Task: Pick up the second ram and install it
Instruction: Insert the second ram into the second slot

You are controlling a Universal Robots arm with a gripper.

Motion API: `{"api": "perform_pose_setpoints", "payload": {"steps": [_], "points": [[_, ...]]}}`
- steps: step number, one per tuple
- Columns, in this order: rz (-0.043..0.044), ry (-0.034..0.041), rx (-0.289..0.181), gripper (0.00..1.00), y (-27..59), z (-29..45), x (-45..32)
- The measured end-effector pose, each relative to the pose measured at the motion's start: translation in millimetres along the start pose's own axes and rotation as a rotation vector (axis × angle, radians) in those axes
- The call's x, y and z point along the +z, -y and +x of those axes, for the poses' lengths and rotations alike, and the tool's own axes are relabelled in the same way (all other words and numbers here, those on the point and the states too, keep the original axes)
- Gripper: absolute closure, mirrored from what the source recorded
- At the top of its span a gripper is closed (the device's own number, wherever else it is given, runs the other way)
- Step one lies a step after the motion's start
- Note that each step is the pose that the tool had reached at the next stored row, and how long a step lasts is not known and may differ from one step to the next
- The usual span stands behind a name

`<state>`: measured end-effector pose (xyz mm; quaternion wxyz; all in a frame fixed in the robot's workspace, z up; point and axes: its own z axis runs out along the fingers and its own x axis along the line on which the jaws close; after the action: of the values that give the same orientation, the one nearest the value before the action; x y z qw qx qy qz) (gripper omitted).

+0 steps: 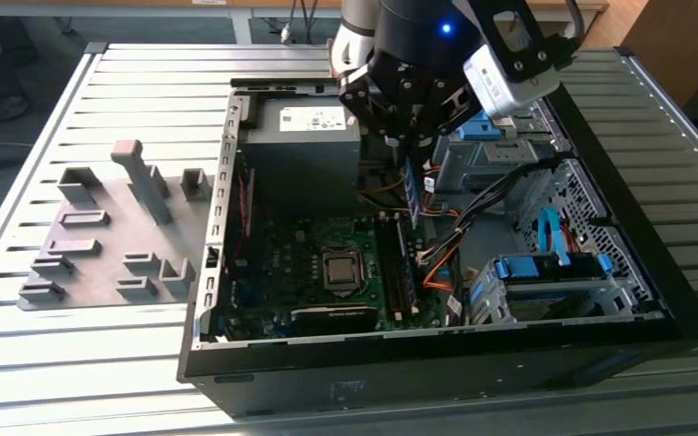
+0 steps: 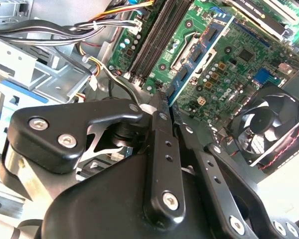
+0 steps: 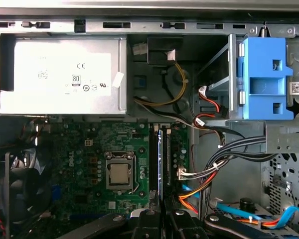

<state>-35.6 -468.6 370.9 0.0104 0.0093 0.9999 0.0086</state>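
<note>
The near edge of the open computer case (image 1: 446, 359) faces the exterior camera, its black wall running across the slatted metal table (image 1: 70, 381). Just inside, at the exterior view's right, sits a blue-trimmed drive cage (image 1: 549, 277) with blue and orange cables (image 1: 440, 268) trailing towards the green motherboard (image 1: 313, 263). The filled processor socket (image 1: 341, 269) lies mid-board, with the long black memory slots (image 1: 400, 268) just to its right in the exterior view.

Above those slots hangs the gripper (image 1: 413, 150), its fingers closed on the second ram (image 1: 414, 193), which points edge-down over the slot area and does not yet appear seated. In the first wrist view the ram (image 3: 160, 164) shows as a thin blue edge lined up along the slots (image 3: 168, 157), between the socket (image 3: 119, 173) and the cable bundle (image 3: 214, 169). In the second wrist view the black fingers (image 2: 162, 149) pinch together over the board (image 2: 214, 64), with a case fan (image 2: 269, 124) beside.

Farther back stands the grey power supply (image 1: 301, 136), touching the case's far wall. To the exterior view's left, right beside the case, a grey holder tray (image 1: 119, 236) with upright posts rests on the table. Beyond the table are floor and wooden furniture (image 1: 676, 36).
</note>
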Motion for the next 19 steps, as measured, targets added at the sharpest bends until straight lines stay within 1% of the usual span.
{"api": "perform_pose_setpoints", "payload": {"steps": [5, 8, 9, 15, 19], "points": [[-0.0005, -0.0021, -0.025, 0.86, 0.1, -0.5, 5.1], [-0.0005, -0.0085, -0.026, 0.86, 0.2, -0.5, 9.5], [-0.0005, -0.0094, -0.026, 0.86, 0.2, -0.5, 10.5], [-0.0007, -0.0095, -0.027, 0.86, 0.3, -0.7, 12.6], [-0.0008, -0.01, -0.045, 0.86, 0.3, -0.6, 15.4]]}}
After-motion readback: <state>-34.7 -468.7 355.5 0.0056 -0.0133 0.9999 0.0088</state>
